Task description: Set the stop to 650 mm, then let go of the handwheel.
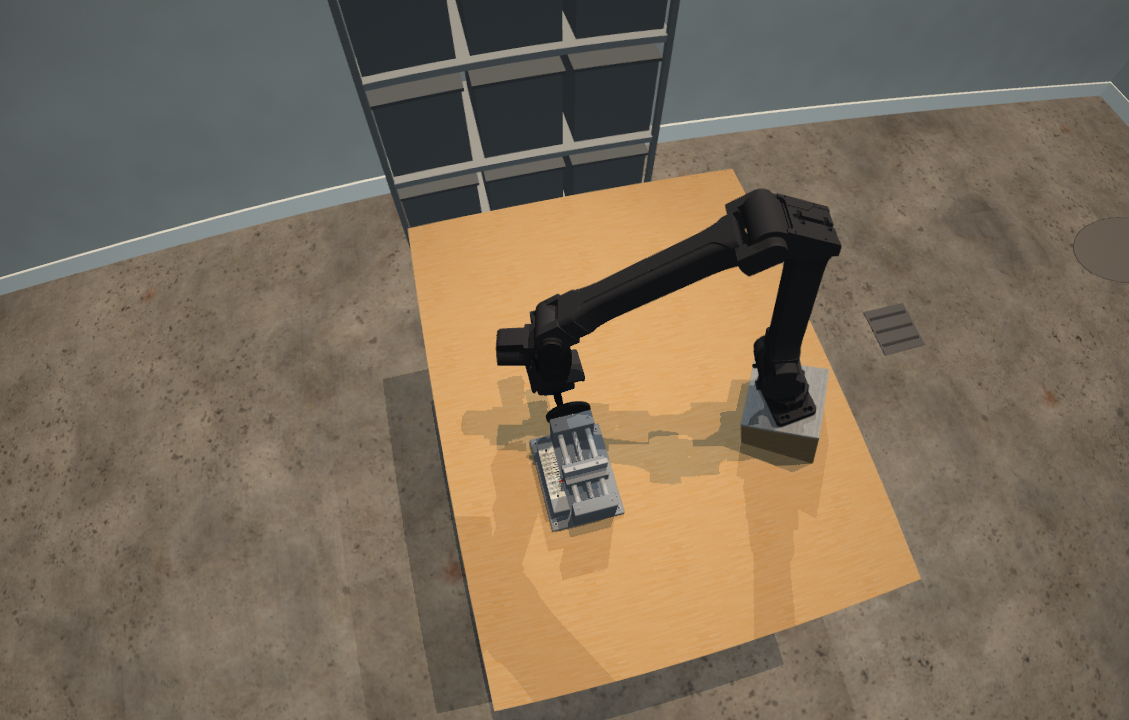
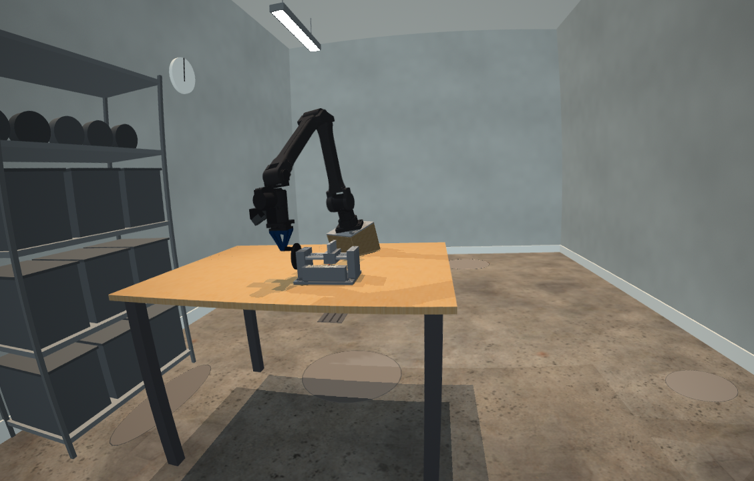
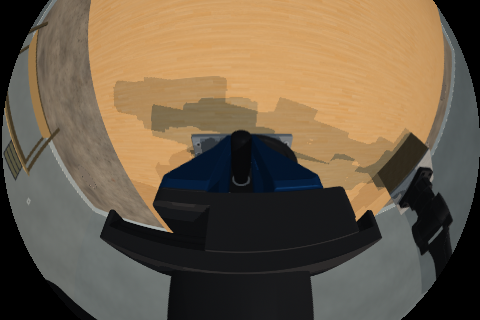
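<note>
A grey stop fixture (image 1: 581, 470) (image 2: 328, 262) with rails and a scale strip stands on the wooden table (image 1: 684, 555) (image 2: 403, 280). A black handwheel (image 1: 570, 411) (image 2: 294, 256) sits at its end nearest the shelf. My gripper (image 1: 561, 399) (image 2: 287, 246) (image 3: 241, 142) has blue fingers and comes down from above. It is shut on the handwheel's black crank handle (image 3: 240, 156). In the wrist view the fingers hide most of the fixture; only a grey edge (image 3: 200, 142) shows behind them. The scale reading is too small to tell.
The arm's base stands on a grey block (image 1: 785, 420) (image 2: 355, 236) at the table's right side. A dark shelf rack (image 1: 505, 98) (image 2: 57, 239) stands beyond the table's far edge. The fixture lies near the table's left edge.
</note>
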### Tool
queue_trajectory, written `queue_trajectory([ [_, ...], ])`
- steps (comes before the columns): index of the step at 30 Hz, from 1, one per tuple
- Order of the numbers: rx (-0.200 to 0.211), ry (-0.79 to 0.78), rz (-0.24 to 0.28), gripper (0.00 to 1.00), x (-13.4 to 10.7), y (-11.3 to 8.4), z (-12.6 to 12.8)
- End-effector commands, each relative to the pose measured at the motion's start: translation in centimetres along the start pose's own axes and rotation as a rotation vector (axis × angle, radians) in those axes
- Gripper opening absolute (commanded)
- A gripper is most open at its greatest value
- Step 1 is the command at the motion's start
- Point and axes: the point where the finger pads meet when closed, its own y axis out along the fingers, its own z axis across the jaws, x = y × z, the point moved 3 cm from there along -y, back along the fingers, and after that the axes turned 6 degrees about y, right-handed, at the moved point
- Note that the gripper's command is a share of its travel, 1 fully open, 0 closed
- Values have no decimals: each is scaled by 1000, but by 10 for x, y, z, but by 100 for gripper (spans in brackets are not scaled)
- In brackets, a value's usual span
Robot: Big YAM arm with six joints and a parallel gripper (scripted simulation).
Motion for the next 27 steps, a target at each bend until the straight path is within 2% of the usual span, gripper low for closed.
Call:
queue_trajectory([
  [1, 33, 3, -5, 6, 8, -23, -1],
  [7, 33, 3, -5, 6, 8, -22, -12],
  [9, 47, 4, -8, 6, 10, -22, -15],
  [16, 32, 2, -6, 6, 10, -22, -27],
  [19, 53, 4, -9, 6, 11, -20, -24],
  [22, 55, 4, -10, 6, 11, -18, -25],
  [23, 31, 2, -6, 6, 10, -16, -32],
  [24, 54, 4, -10, 6, 12, -14, -29],
  [27, 54, 4, -12, 6, 12, -7, -35],
])
